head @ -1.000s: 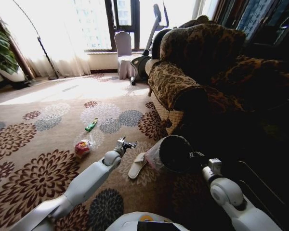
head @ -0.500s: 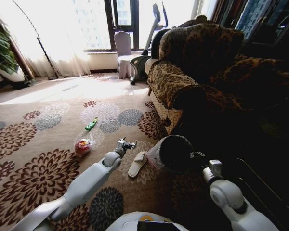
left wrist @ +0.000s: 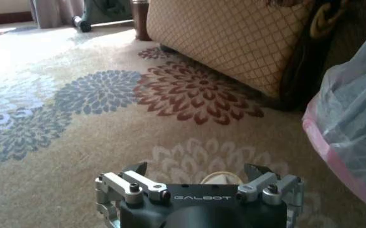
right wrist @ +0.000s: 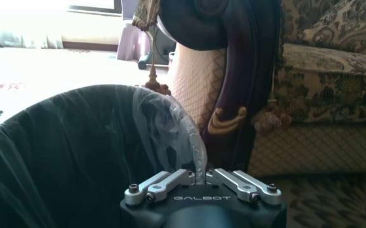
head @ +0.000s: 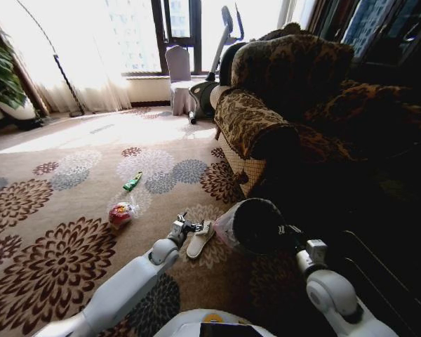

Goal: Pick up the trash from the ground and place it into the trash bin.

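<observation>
Two pieces of trash lie on the flowered carpet, both on the far-left side of the trash bin (head: 256, 226): a red-white round packet (head: 120, 213), well apart from the bin, and a green wrapper (head: 132, 182) farther off again, toward the window. There is one bin, a small black bucket with a thin pinkish bag liner (right wrist: 170, 128), standing just in front of the sofa (head: 295, 105). One pale slipper (head: 200, 239) lies just beside the bin on its left. There are two grippers.

The left gripper (head: 185, 226) hangs low over the carpet just left of the bin, directly above the slipper's far end; in the left wrist view its fingers (left wrist: 134, 170) stand spread wide with nothing between them, the slipper's toe showing below. The right gripper (right wrist: 200, 178) sits at the bin's near-right rim, fingers pressed together on the edge of the plastic liner.

Compared with half a second ago, the left gripper has dropped and swung toward the bin: it was above the carpet between the packet and the slipper, and now it is over the slipper. The right arm has shifted slightly with the bin's rim. The packet, the wrapper, the slipper and the bin lie where they did.
</observation>
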`<state>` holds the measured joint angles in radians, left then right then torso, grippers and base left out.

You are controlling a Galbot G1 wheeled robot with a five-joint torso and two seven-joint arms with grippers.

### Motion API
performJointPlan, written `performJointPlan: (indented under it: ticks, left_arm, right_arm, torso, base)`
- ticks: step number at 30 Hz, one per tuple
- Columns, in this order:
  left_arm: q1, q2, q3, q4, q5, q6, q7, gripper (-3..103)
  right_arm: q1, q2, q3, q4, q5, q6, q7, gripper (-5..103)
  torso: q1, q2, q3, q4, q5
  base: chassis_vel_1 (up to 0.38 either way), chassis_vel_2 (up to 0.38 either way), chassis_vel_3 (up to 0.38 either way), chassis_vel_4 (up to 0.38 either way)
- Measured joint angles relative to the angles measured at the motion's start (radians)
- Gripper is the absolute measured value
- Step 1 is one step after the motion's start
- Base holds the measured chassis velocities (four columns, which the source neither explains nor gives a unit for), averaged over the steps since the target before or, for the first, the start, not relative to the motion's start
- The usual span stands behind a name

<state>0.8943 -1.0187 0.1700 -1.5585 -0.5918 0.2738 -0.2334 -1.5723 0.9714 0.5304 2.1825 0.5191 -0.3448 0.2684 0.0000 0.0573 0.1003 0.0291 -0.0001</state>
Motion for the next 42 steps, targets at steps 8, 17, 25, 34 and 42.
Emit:
performJointPlan:
  ticks: [8, 17, 25, 34, 42]
  left_arm:
    - [-0.067, -0.133, 0.015, 0.271, -0.009, -0.063, 0.070, 100]
    - [-0.080, -0.255, 0.006, 0.492, 0.032, -0.110, 0.033, 100]
    - [-0.086, -0.284, 0.006, 0.588, 0.035, -0.151, 0.081, 100]
    - [-0.072, -0.323, 0.002, 0.535, -0.077, -0.120, 0.003, 100]
    - [-0.088, -0.339, 0.003, 0.601, -0.108, -0.111, -0.037, 100]
  right_arm:
    - [0.018, -0.005, -0.010, -0.021, 0.008, -0.001, -0.009, 2]
    - [0.012, -0.009, -0.023, -0.039, 0.009, 0.014, -0.035, 2]
    - [0.007, -0.027, -0.023, -0.033, 0.020, 0.016, -0.033, 2]
    - [0.008, -0.040, -0.025, -0.035, 0.028, 0.016, -0.028, 2]
    - [0.007, -0.036, -0.026, -0.039, 0.029, 0.019, -0.031, 2]
  torso:
    - [0.000, 0.000, 0.000, 0.0000, 0.0003]
    - [0.000, 0.000, 0.000, 0.0003, 0.0008]
    - [0.000, 0.000, 0.000, 0.0001, 0.0002]
    - [0.000, 0.000, 0.000, -0.0002, 0.0001]
    - [0.000, 0.000, 0.000, 0.0000, 0.0001]
  base:
    - [0.000, 0.000, 0.000, 0.000]
    - [0.000, 0.000, 0.000, 0.000]
    - [0.000, 0.000, 0.000, 0.000]
    - [0.000, 0.000, 0.000, 0.000]
    - [0.000, 0.000, 0.000, 0.000]
